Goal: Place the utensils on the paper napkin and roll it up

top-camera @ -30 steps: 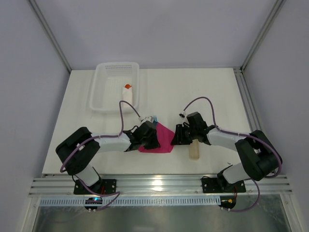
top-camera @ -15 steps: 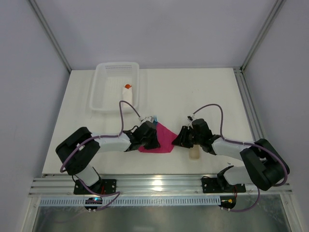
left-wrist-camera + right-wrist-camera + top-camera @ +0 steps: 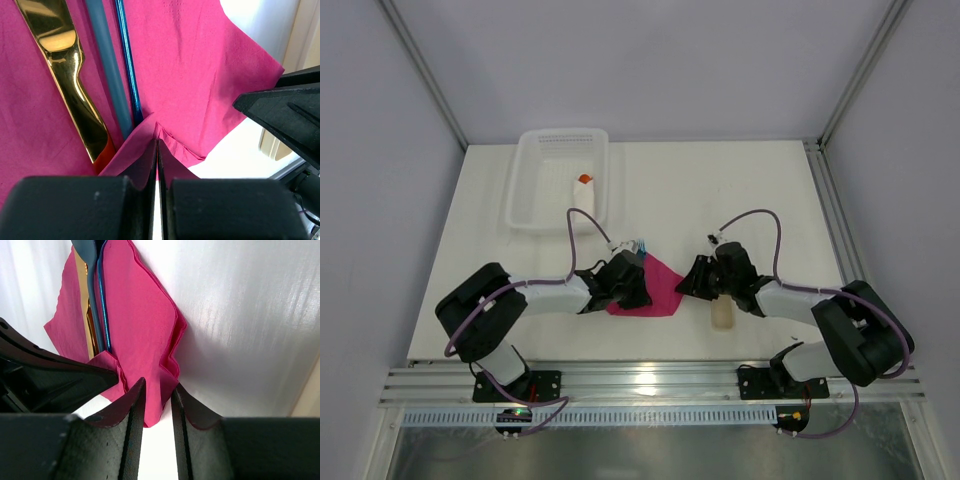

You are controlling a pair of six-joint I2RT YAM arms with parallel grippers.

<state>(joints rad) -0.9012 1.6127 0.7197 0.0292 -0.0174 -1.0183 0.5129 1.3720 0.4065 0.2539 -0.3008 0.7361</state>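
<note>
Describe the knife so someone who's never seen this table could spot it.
Near the front edge of the white table lies a magenta napkin. Three slim utensils lie on it; the knife is the shiny gold one, beside two blue ones.

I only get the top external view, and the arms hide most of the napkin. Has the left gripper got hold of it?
Observer: Yes. Its wrist view shows the left gripper shut on a raised fold at the napkin edge.
Operator: Are the utensils on it?
Observer: A gold knife and two blue handles lie side by side on it.
Operator: And the right side?
Observer: The right gripper straddles a napkin corner, jaws apart, not clamped.
</note>
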